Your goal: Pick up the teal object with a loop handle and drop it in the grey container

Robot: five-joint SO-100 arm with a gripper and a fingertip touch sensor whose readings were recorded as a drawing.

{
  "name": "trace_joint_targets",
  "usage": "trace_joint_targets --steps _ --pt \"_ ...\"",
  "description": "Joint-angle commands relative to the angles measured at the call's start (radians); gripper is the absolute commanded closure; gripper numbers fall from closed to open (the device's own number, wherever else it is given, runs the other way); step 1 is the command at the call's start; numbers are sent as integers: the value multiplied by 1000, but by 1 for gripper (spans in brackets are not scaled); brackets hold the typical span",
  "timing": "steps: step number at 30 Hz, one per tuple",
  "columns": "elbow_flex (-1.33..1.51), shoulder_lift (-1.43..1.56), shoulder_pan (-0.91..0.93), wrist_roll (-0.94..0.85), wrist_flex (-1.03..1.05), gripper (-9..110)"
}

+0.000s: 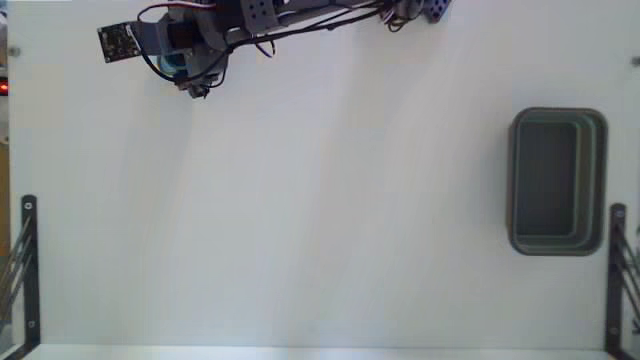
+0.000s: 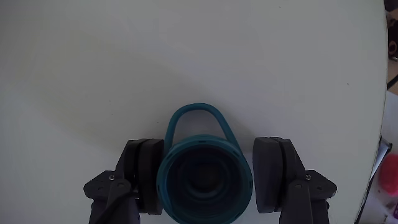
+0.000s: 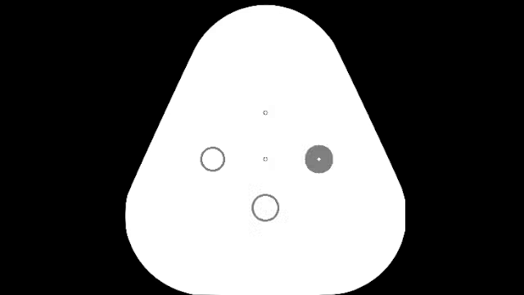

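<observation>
A plain white surface (image 1: 320,220) fills the fixed view, with dark metal brackets (image 1: 24,265) at its lower left and lower right edges. The arm (image 1: 240,25) reaches in along the top edge toward the upper left corner, cables trailing over it. There, the claw (image 1: 180,68) sits down around the teal cup (image 1: 175,62), of which only a sliver of colour shows in this view. The wrist view shows it plainly: the teal cup (image 2: 205,180) stands upright on the surface with its dark hollow facing the camera and its thin loop handle (image 2: 196,118) pointing away. The claw (image 2: 208,177) is spread, one finger (image 2: 149,174) touching the cup's left side, the other just beside its right with a narrow gap. The grey container (image 1: 558,181) lies well apart, near the right edge of the fixed view.
</observation>
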Motion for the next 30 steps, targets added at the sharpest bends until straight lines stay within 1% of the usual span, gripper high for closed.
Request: trace_joint_targets --steps 1,30 --pt "-3 37 13 5 -12 18" --pt "-3 37 13 5 -12 27"
